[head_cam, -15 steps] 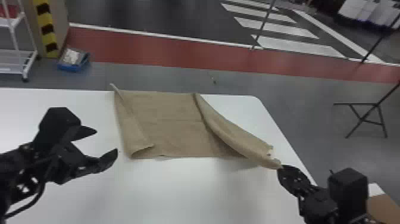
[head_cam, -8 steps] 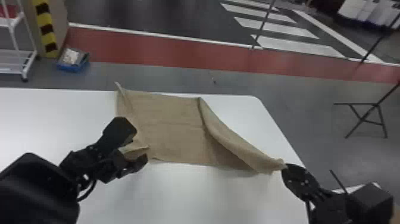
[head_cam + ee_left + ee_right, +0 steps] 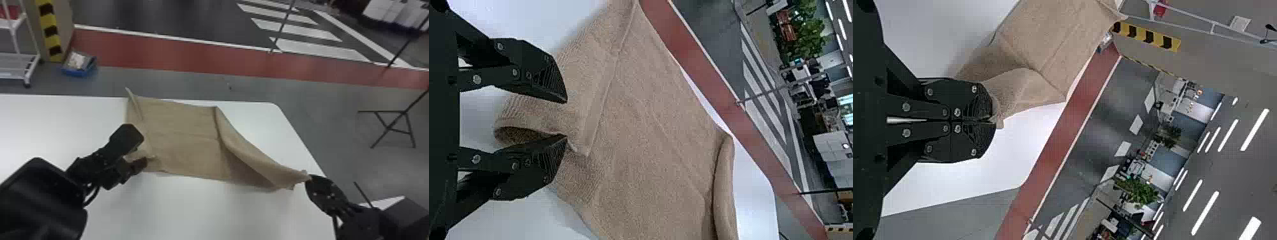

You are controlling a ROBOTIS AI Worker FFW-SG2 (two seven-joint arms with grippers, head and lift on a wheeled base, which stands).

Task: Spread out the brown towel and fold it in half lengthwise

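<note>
In the head view, the brown towel (image 3: 188,137) lies on the white table (image 3: 204,217), its long axis running roughly along the far edge, with its right side drawn out toward the near right. The left gripper (image 3: 141,150) is at the towel's near left corner, where a narrow flap is turned over; the bulk of the cloth lies to its right and beyond it. The right gripper (image 3: 309,179) is at the drawn-out near right corner, by the table's right edge. So each arm has its own near corner, the left being the one to secure next, I judge. Behind, a blue tray (image 3: 79,71) sits on the floor.

In the left wrist view, the fingers stand apart, with the curled lip (image 3: 529,117) of the cloth between them. Closing now would probably catch it, though perhaps with the flap doubled.

In the right wrist view, the fingers are together, clamped on a gathered corner (image 3: 998,112) of the towel. Past the table run a red floor strip (image 3: 1060,145) and a dark roadway (image 3: 1093,135).
</note>
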